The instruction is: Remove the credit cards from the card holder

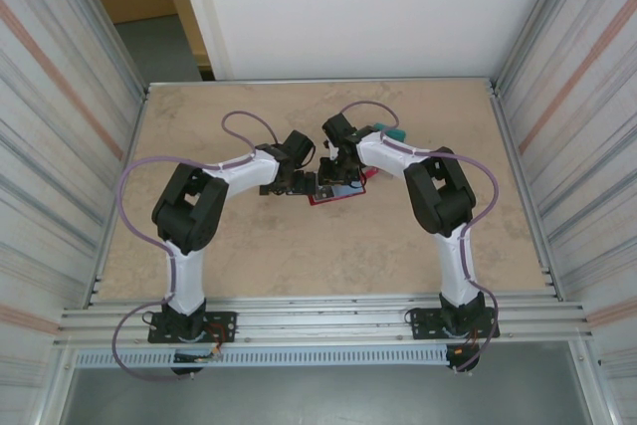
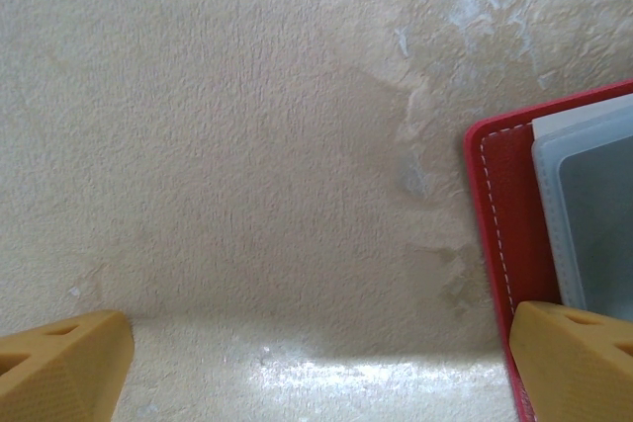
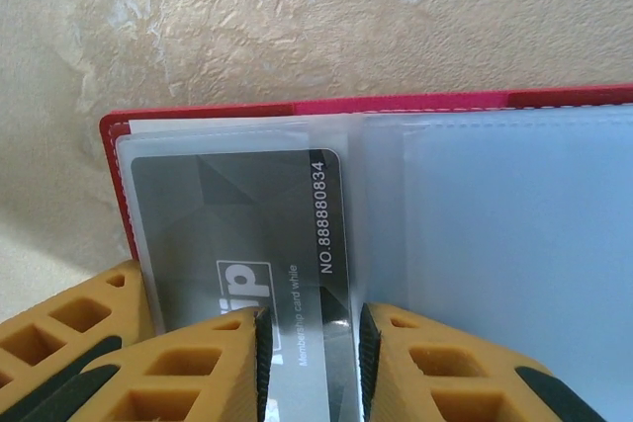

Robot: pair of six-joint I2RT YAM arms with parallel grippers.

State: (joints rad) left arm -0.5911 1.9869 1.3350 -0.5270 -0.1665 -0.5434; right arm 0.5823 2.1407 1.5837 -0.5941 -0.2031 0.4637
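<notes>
Left tool (image 2: 316, 363) gapes wide beside the stitched red card holder (image 2: 499, 214) on the mottled bench (image 2: 198, 145). Right tool (image 3: 312, 363), narrow, straddles a glossy grey credit card (image 3: 237, 214) in its clear pocket (image 3: 495, 244), perhaps pinching.

The left arm (image 1: 189, 216) and the right arm (image 1: 443, 196) are both made of white tubular links joined by bulky black joint housings, each on a black base plate (image 1: 189, 326). A thin lilac cable (image 1: 134, 171) loops along each arm. The fingers (image 3: 475, 373) are orange-yellow plastic with finely textured faces, open rectangular cells and dark inner pads.
</notes>
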